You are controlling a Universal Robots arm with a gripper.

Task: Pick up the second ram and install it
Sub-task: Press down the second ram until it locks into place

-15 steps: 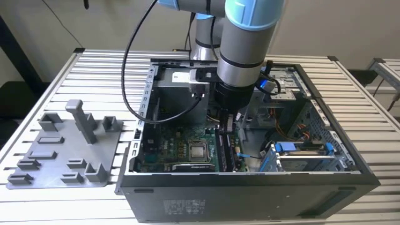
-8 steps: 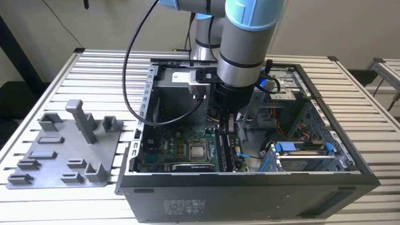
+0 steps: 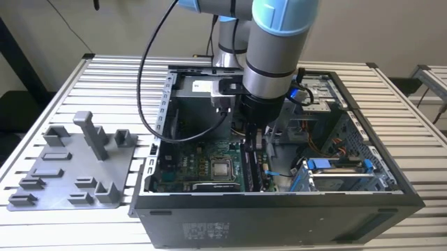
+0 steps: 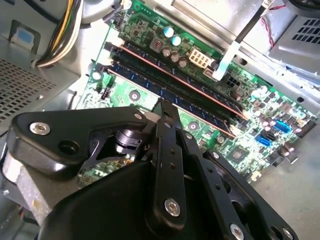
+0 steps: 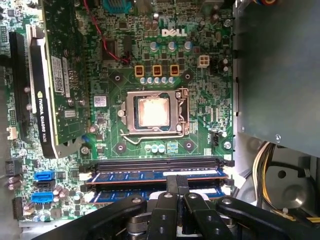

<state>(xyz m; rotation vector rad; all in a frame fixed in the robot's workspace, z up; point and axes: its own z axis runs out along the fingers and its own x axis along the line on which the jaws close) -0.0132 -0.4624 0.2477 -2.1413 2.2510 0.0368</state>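
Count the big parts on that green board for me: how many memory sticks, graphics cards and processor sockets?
Memory sticks: 2
Graphics cards: 1
Processor sockets: 1
Total: 4

Open black metal computer case sits on slatted aluminium table. Flat gray plastic holder tray lies beside it, toward the exterior view's left. Inside the case: green motherboard, square metal processor socket just beside long memory slots.
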